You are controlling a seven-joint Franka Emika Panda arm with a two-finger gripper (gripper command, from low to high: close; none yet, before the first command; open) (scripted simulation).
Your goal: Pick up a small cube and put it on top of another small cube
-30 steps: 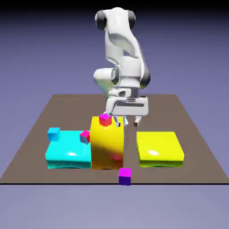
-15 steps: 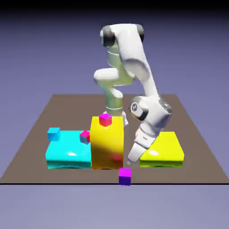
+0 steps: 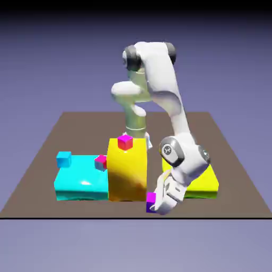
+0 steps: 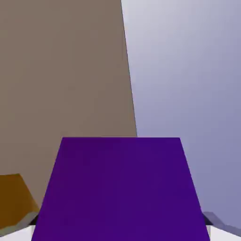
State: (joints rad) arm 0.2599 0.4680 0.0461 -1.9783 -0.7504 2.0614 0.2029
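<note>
1. Purple cube held in gripper just above table near edge, just in front of tall yellow block.
2. Gripper down at cube; cube large betw. fingertips in hand view. Jaw state: closed on cube.
3. Pink cube atop yellow block.

Lighting: even, moderately bright, rendered; backdrop darkens toward the exterior view's top edge. Glare: soft white highlights on the cyan block and the yellow slab. Shadows: faint, close under the blocks on the desk. Focus: exterior view slightly soft; hand view sharp-edged, flat-toned, no visible edge distortion.
</note>
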